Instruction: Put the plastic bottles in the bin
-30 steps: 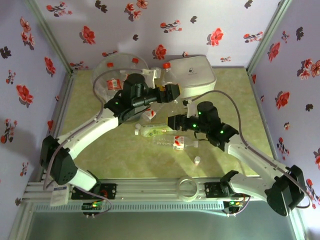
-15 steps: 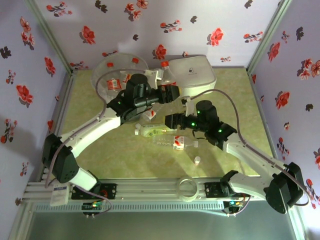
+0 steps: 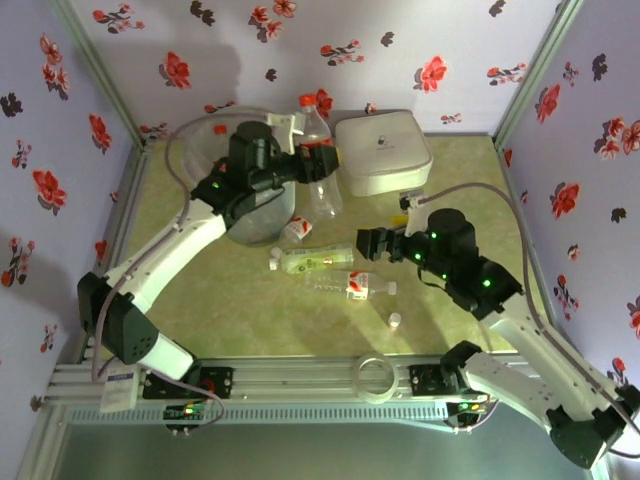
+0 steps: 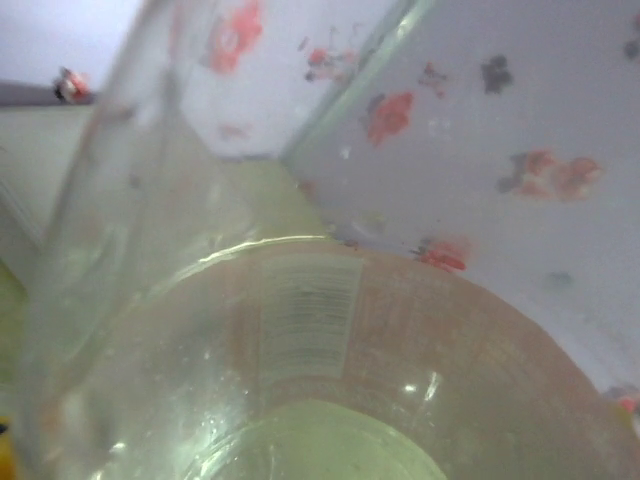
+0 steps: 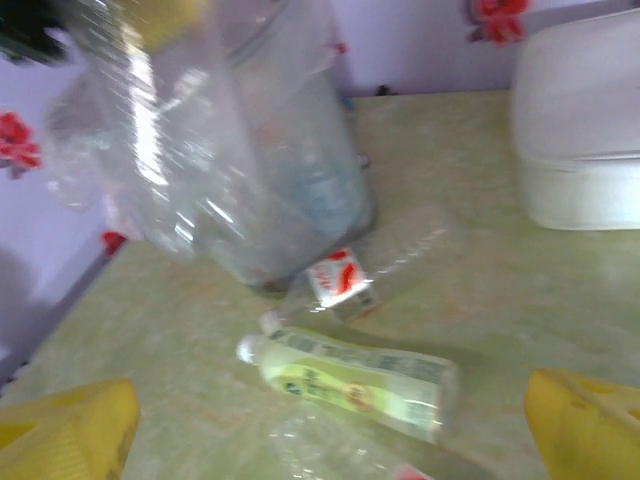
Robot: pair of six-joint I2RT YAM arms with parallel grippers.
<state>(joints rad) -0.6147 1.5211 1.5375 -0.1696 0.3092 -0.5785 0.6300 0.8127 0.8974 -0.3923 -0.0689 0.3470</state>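
Floral-papered walls enclose a yellow-green table (image 3: 200, 300) on three sides. At the back left stands the bin (image 3: 205, 140), a round translucent bucket; at the back centre, a white lidded box (image 3: 382, 152). The left gripper (image 3: 303, 163) is clamped on the red-capped bottle (image 3: 322, 185), which is clear and carries a red label. In the top view this bottle lies just beside the right side of the bin's rim, between the bin and the white lidded box, with its cap toward the back wall. In the left wrist view the bottle's clear wall and its label with a printed barcode sit very close to the lens. The right gripper (image 3: 372, 243) is over the middle of the table with its yellow fingers (image 5: 585, 430) spread wide and nothing between them. Three more bottles lie on their sides on the table. The small red-and-white-labelled bottle (image 3: 297, 229) rests against the foot of the bin. The green-labelled bottle (image 3: 305, 262) has a white cap and lies in front of the right gripper. The clear bottle with a red-and-white label (image 3: 350, 287) lies just nearer the arm bases. A loose white cap (image 3: 395, 321) stands apart, nearer the front edge.
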